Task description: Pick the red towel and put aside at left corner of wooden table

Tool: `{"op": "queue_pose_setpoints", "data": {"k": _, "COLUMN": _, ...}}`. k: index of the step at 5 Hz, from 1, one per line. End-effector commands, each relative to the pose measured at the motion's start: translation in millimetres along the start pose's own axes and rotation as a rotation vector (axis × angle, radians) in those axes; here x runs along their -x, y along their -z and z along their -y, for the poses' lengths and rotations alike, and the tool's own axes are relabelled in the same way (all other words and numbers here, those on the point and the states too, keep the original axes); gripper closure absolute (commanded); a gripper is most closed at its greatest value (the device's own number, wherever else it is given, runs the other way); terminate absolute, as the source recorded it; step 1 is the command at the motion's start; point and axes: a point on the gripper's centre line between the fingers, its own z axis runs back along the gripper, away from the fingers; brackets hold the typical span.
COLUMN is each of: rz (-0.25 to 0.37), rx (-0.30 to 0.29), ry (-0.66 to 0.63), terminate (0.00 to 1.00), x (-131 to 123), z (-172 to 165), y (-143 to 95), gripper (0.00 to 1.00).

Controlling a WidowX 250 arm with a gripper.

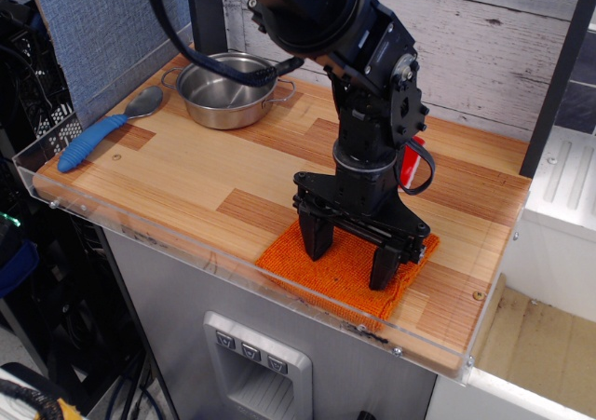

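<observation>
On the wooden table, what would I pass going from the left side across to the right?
Blue-handled spoon → steel pot → orange towel, with the end effector lowered onto it, jaws spread.

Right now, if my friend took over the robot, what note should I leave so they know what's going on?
Gripper: open, jaws spread and pointing down, fingertips at or just above the red towel; nothing gripped yet.
Red towel: lies flat near the front right edge of the wooden table, against the clear rim.
Also there: steel pot at the back left, blue-handled spoon along the left edge.
Done: gripper is placed over the towel.
Left: close on the towel, lift it, carry it to the left corner, release.
</observation>
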Motion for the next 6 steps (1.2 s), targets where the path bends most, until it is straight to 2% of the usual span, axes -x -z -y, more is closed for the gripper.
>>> {"op": "queue_pose_setpoints", "data": {"k": 1, "rz": -0.059, "rx": 0.035, "ry": 0.0, "terminate": 0.0, "x": 8, "z": -32, "y": 22, "gripper": 0.0}}
{"op": "queue_pose_setpoints", "data": {"k": 2, "rz": -0.07, "rx": 0.015, "ry": 0.019, "terminate": 0.0, "x": 14, "z": -40, "y": 22, "gripper": 0.0}}
{"op": "queue_pose_setpoints", "data": {"k": 3, "rz": -0.07, "rx": -0.049, "ry": 0.016, "terminate": 0.0, "x": 22, "z": -42, "y": 19, "gripper": 0.0}}
{"op": "queue_pose_setpoints", "data": {"k": 4, "rz": -0.069, "rx": -0.067, "ry": -0.041, "terminate": 0.0, "x": 30, "z": -66, "y": 15, "gripper": 0.0}}
{"op": "queue_pose_setpoints", "data": {"k": 6, "rz": -0.098, "rx": -0.061, "ry": -0.203, "terminate": 0.0, "x": 34, "z": -142, "y": 12, "gripper": 0.0}}
